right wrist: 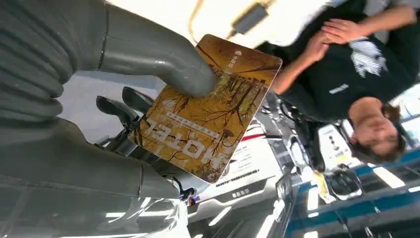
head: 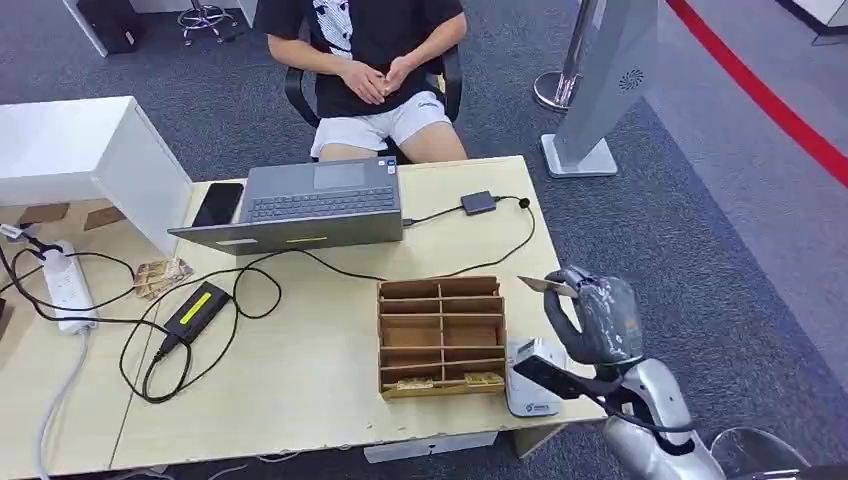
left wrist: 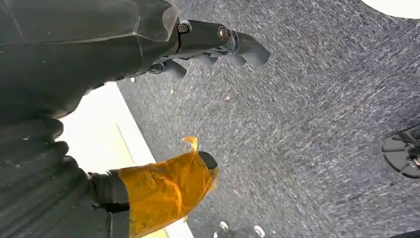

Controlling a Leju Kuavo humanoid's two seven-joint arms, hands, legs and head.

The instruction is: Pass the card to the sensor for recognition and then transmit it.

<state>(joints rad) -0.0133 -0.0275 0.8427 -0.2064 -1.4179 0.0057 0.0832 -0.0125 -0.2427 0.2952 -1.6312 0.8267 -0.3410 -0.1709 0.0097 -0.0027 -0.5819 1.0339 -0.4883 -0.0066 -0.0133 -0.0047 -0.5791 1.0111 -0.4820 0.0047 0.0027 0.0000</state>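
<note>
Risk: the card (right wrist: 205,111) is held only at one edge, pinched under the thumb (right wrist: 163,59) of the right robot hand (head: 590,315), with most of its face unsupported. A tilt or a knock against the sensor (head: 532,378) housing could, in my judgement, lever the card out of the pinch and drop it onto the tabletop (head: 330,400) or past its right edge to the carpet (head: 720,230). A second risk is misreading: if the card is presented edge-on or too far from the sensor face, recognition may fail.

Right robot hand: closed on the card, thumb pressed on the printed face, dark fingers behind it. In the head view it hangs at the right end of the tabletop, just beyond the sensor and to the right of the wooden card tray (head: 440,335), with the card projecting left. The card is apart from the sensor.

Left robot hand (left wrist: 198,44): holds nothing. Its fingers curve loosely above the carpet and one digit carries yellow tape (left wrist: 163,191).

A seated person (head: 375,60) waits on the far side, behind the laptop (head: 310,205).
</note>
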